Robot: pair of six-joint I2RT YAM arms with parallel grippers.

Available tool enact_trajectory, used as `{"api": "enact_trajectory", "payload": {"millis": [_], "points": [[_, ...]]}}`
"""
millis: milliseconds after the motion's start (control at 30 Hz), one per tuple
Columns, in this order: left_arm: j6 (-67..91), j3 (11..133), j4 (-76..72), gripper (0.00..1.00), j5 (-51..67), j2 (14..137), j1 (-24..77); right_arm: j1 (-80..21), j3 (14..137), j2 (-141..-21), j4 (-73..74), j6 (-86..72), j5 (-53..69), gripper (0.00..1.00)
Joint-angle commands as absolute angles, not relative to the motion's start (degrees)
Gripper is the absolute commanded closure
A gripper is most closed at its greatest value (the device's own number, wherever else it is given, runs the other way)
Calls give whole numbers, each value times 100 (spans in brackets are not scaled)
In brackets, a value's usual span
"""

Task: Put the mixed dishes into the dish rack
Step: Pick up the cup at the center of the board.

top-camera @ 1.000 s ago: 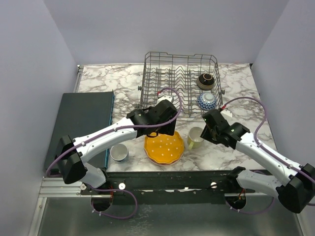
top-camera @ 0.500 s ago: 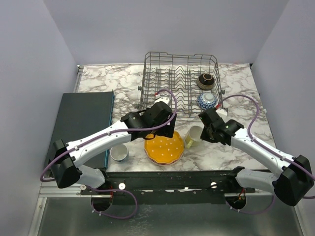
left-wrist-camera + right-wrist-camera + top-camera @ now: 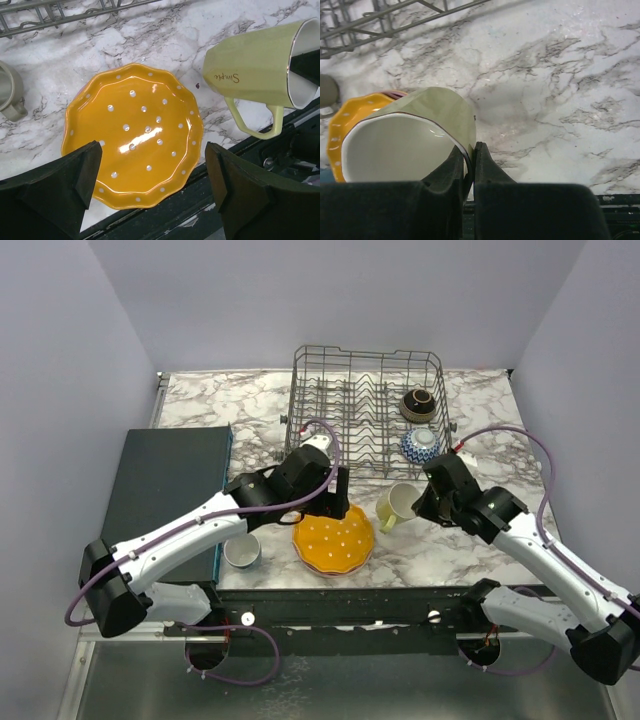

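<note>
In the overhead view the left arm reaches from the lower left of the frame diagonally up to the middle, its wrist bent down so that the left tool point(image 3: 335, 502) hangs over the scalloped orange plate point(image 3: 333, 540). Its wrist view shows both fingers spread wide to either side of that plate point(image 3: 135, 135), grasping nothing. The plate lies flat on the marble surface point(image 3: 200, 400), in the lower centre of the frame. The right arm comes in from the lower right and slants up toward the centre, ending at the right tool point(image 3: 420, 502). This tool is clenched on the wall of the yellow mug point(image 3: 395, 505), with one finger inside the mouth and one outside the rim, as its own camera shows point(image 3: 472, 155). The mug point(image 3: 250, 60) is tipped so its long axis slants: base toward the plate, mouth up toward the right tool, handle pointing at the bottom of the frame. It is held clear of the surface. It is just right of the plate, below the dish rack point(image 3: 368, 348), which fills the upper centre.
</note>
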State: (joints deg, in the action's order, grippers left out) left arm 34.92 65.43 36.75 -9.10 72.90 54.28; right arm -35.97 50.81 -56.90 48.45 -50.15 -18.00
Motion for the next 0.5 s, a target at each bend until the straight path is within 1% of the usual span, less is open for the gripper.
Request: {"api": "enact_trajectory", "payload": {"millis": [0, 167, 467], "points": [[3524, 6401, 3352, 7, -423, 6926, 5195, -3627, 5395, -5414, 4360, -4988, -1363, 99], [3550, 6263, 3181, 1, -13, 6566, 4855, -3630, 5425, -5152, 3856, -4821, -907, 99], [3884, 5960, 2592, 1, 1738, 6227, 4019, -3630, 5327, -4810, 2681, -4551, -117, 100]]}}
